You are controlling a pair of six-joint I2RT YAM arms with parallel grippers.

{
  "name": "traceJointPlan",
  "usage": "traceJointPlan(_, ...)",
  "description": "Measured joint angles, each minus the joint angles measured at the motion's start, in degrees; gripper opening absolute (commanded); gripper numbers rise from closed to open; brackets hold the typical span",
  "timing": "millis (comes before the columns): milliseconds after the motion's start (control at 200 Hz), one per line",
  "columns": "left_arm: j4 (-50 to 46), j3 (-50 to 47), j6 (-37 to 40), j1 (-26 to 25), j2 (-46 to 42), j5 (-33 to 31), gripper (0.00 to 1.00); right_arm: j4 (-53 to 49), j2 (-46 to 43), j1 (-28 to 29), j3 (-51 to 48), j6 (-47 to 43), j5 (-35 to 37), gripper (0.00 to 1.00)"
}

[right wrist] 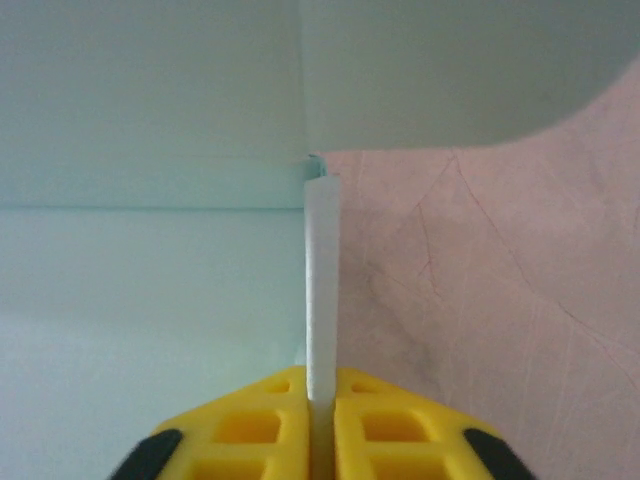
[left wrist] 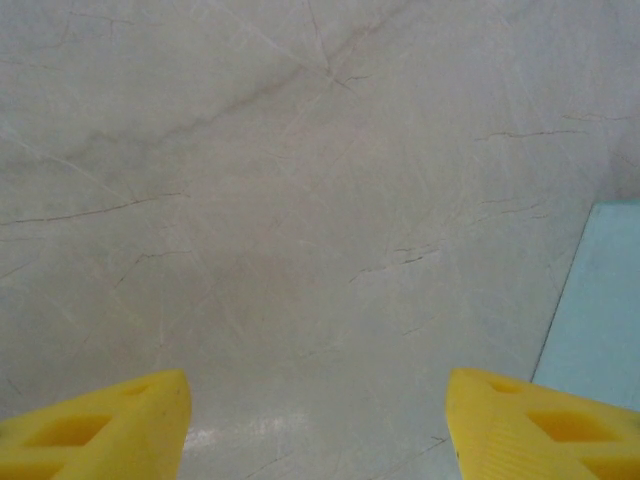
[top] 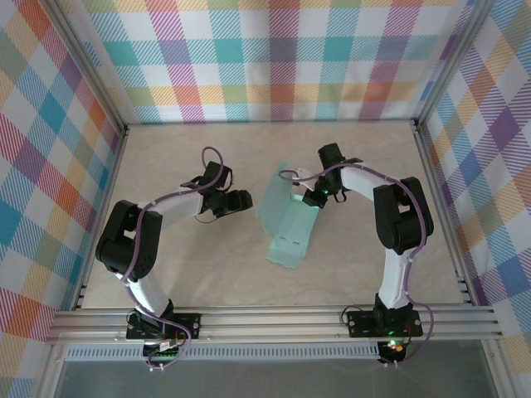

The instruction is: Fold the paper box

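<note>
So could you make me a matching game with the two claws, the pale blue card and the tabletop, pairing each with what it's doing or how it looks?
Things
1. left claw, yellow plastic fingers
2. right claw, yellow plastic fingers
3. paper box, pale blue thin card
4. table, flat stone-look top

States
A. beige with fine dark veins
B. shut on a thin card edge
C. open above bare tabletop
D. partly folded, one rounded flap lifted

Pairs: 1-C, 2-B, 3-D, 4-A
</note>
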Motion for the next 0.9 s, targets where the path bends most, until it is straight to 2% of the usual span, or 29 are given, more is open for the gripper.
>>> traceJointPlan(295,2.86,-2.21,-0.31,1.11,-1.25,1.49,0.73,12.24,-4.46,0.00,-7.80,9.64,1.51,0.00)
traceJointPlan(575,5.22,-8.17,-3.54,2.95,-8.72,-3.06,0.83,17.20,-8.26,0.22,-9.94,29.18,12.37,0.00)
traceJointPlan(695,5.77,-10.73,-8.41,2.49,-13.49,-4.26,0.91,15.23,-9.81,0.26,-9.88,40.00,17.00,0.00)
traceJointPlan(775,3.87,-10.60,-13.25,0.90,-15.26,-6.12,0.90,12.31,-10.08,0.26,-9.09,47.60,19.78,0.00)
traceJointPlan(905,-1.68,-9.07,-22.29,-5.07,-15.74,-9.31,0.85,9.18,-10.10,0.26,-8.59,59.21,23.17,0.00)
